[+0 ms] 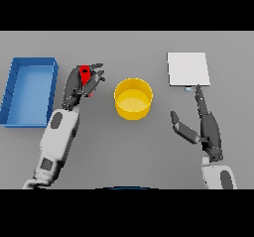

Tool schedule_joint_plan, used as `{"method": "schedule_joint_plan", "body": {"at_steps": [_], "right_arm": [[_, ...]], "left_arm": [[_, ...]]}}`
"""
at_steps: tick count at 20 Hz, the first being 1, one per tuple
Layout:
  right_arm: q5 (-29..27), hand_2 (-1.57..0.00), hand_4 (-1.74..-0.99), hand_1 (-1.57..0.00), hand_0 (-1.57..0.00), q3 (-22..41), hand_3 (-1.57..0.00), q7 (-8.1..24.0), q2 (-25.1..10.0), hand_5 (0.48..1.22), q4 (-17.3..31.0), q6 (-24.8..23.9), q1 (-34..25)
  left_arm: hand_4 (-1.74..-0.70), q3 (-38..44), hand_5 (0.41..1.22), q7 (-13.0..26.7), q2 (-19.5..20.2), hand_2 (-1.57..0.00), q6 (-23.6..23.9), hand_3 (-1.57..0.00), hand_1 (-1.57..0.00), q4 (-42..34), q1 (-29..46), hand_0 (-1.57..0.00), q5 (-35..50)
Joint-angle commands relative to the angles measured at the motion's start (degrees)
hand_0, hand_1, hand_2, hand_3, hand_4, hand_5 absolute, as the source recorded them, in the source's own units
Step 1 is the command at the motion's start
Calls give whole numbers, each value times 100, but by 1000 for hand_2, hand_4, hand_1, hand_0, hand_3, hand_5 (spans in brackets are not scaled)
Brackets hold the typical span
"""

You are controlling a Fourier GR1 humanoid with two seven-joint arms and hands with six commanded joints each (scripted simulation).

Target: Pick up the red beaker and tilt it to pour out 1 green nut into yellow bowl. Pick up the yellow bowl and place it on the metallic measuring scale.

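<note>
My left hand (79, 85) is curled round the red beaker (86, 74), which shows only in part between the dark fingers. It sits left of the yellow bowl (133, 98), a small gap apart. The bowl stands upright in the middle of the table, and I cannot make out a nut inside it. The metallic measuring scale (187, 69) is a pale square plate at the back right. My right hand (207, 124) lies below the scale with straight fingers pointing toward it and the thumb spread to the left, holding nothing.
A blue tray (15, 89) stands at the far left, beside my left arm. Grey table (129, 151) surface lies between the bowl and the scale and in front of the bowl.
</note>
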Motion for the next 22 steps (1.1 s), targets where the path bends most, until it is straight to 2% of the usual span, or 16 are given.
{"method": "schedule_joint_plan", "body": {"at_steps": [1,3,6,8,9,14,15,18,22], "right_arm": [[6,1,-1259,1,1,25,1,-43,16,647,-5,9,47],[46,1,-1263,1,1,41,1,-42,7,652,49,11,-17],[19,1,-1261,1,1,-2,1,-107,-57,661,16,29,-36],[85,1,-1253,1,1,53,1,-166,-40,666,15,24,86],[94,1,-1256,1,1,29,1,-97,-63,671,-14,9,42],[156,1,-1256,1,1,85,1,42,-8,678,8,-10,50],[154,1,-1254,1,1,86,1,30,-2,680,-16,-18,32],[76,1,-1252,1,1,49,1,71,-31,685,-6,41,16],[77,1,-1262,1,1,112,1,88,3,694,-94,84,84]], "left_arm": [[-1692,-11,1118,76,44,-1534,71,-1520,-1533,-99,-14,-1531,-9],[-1709,-230,1114,211,65,-1547,99,-1538,-1546,-391,38,-1545,-118],[-1725,-656,1117,592,388,-1559,-6,-1554,-1558,-789,-23,-1558,-482],[-1731,-1057,1124,1125,615,-1563,-159,-1560,-1563,-925,-161,-1563,-854],[-1733,-1205,1125,1247,692,-1565,-219,-1562,-1565,-961,-204,-1564,-983],[-1733,-1563,1112,1487,1057,-1565,-428,-1562,-1565,-1015,-329,-1564,-1248],[-1734,-1634,1114,1651,1126,-1566,-439,-1564,-1566,-957,-422,-1566,-1346],[-1738,-2156,1131,2120,1408,-1568,-501,-1567,-1568,-837,-767,-1568,-2016],[-1740,-3009,1145,2323,1670,-1570,-688,-1570,-1570,-660,-1183,-1570,-2936]]}}
